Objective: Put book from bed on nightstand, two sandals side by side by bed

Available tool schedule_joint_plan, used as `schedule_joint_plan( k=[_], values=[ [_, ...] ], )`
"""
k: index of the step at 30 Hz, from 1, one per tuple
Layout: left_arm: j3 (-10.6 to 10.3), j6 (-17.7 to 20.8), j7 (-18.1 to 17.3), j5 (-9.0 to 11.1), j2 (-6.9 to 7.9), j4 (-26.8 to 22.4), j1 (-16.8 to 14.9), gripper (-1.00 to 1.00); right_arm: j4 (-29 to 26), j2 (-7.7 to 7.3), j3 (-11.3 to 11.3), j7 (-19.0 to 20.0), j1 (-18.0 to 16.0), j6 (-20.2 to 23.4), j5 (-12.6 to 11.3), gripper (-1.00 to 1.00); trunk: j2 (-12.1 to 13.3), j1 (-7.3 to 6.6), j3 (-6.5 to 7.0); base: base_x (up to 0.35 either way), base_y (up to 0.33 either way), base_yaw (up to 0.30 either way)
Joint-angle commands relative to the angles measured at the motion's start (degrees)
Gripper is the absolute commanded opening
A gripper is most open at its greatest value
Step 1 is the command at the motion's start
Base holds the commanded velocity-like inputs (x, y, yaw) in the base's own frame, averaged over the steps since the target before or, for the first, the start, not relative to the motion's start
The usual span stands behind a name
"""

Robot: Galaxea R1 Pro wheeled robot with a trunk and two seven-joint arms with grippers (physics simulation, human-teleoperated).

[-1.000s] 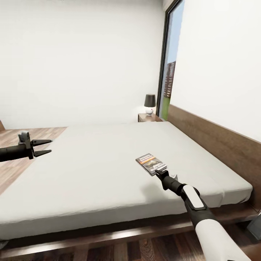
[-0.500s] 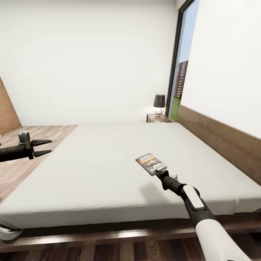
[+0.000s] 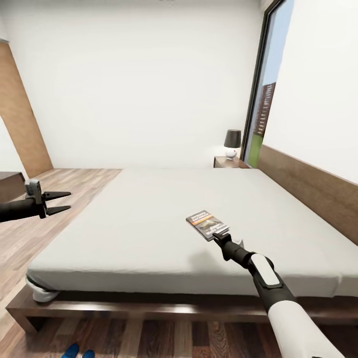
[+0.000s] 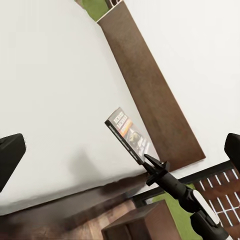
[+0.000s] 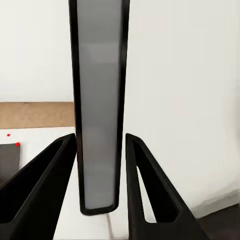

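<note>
Right gripper is clamped on the book's near edge, holding it above the bed; the nightstand lies beyond the bed's far right corner. Left gripper hangs open, empty.

A small table lamp with a dark shade and a round white base is seen at about one o'clock, against the white wall. A tall dark-framed window is set at two o'clock, and through it a brown building and a strip of green grass are shown. A light-brown wooden door is set into the wall at ten o'clock, and wood-plank flooring is laid at nine o'clock.
</note>
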Motion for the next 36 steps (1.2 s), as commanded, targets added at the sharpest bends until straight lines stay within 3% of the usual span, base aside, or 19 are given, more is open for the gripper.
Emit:
schedule_joint_plan(
  k=[1, 36],
  values=[
    [0.3, 0.6, -0.4, -0.6, -0.04, 0.0, -0.1, 1.0, 0.0, 0.07, -0.4, 0.1, -0.1, 0.4, -0.1, -1.0, 0.0, -0.03, -0.05, -0.231, 0.0, 0.175],
    [0.4, 0.6, -0.4, -0.6, 0.02, 0.0, -0.1, 1.0, 0.0, 0.07, -0.4, 0.1, 0.0, 0.4, -0.1, -1.0, 0.0, -0.03, -0.05, -0.033, 0.0, 0.173]
  ],
)
